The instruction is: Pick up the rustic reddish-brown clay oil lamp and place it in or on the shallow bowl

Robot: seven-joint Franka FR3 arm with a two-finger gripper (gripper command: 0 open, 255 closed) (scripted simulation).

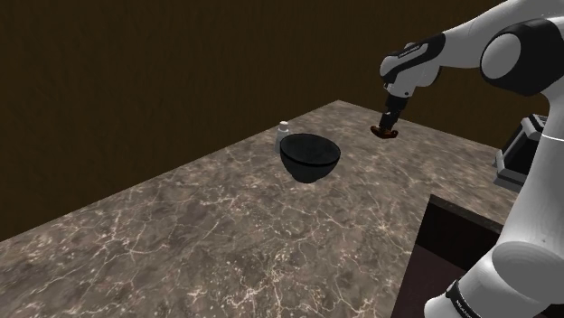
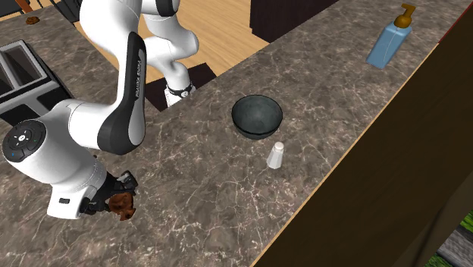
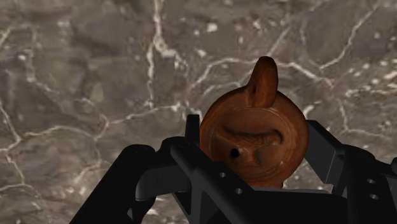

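Shoulder view, left to right: small white shaker (image 1: 283, 129) at 11 o'clock of the dark bowl (image 1: 309, 155), just beside it. Then the fingers (image 1: 390, 116), pinching the reddish-brown oil lamp (image 1: 386, 133). The lamp sits under the wrist and still rests on the marbled surface (image 1: 181, 235). Key relation: from the lamp the bowl lies at roughly 8 o'clock, well apart, with open surface between them. Second exterior view, left to right: lamp (image 2: 121, 203) in the grip under the white forearm, bowl (image 2: 257, 116) at about 2 o'clock from it, shaker (image 2: 275, 155) at 5 o'clock of the bowl, blue soap bottle (image 2: 390, 42) far off at 1 o'clock. This view separates shaker from bowl clearly, whereas from the shoulder they nearly overlap. Judgement: the shaker sits just off the carry line, so it's worth coming in high. Wrist view gives the grip detail: fingers (image 3: 324, 153) clamp the round lamp body (image 3: 254, 143) on both flanks, top face with its fill hole toward the camera, and the loop handle pointing out past the fingertips. So the lamp's long axis runs along the fingers, not across them. Next move, as I read it: lift, translate over the bowl, lower, release.
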